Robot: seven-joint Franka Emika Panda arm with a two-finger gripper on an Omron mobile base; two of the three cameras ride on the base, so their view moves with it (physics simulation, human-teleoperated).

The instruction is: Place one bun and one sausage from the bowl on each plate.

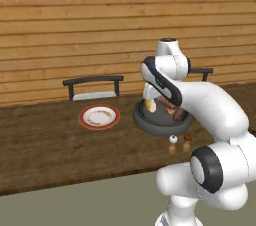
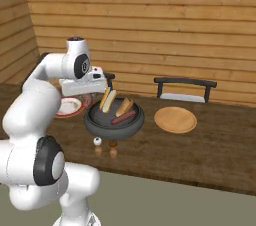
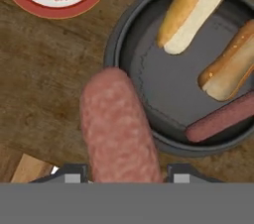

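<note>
My gripper (image 3: 126, 173) is shut on a thick pink sausage (image 3: 118, 129), which hangs over the near-left rim of the dark bowl (image 3: 112, 44). Inside the bowl lie two buns (image 3: 196, 7) (image 3: 230, 67) and a darker sausage (image 3: 223, 119). The white plate with the red-brown rim (image 3: 54, 10) sits on the wooden table just beyond the bowl's left side. From the base views, the hand (image 2: 100, 85) hovers above the left edge of the bowl (image 2: 112, 129), between it and the plate (image 2: 70, 106) (image 1: 99, 116).
Salt and pepper shakers (image 2: 97, 142) (image 2: 113, 145) stand in front of the bowl near the table's front edge. A tan round dish (image 2: 175, 119) lies to the bowl's right. Two dark chairs (image 1: 94, 86) (image 2: 184, 89) stand behind the table against the plank wall.
</note>
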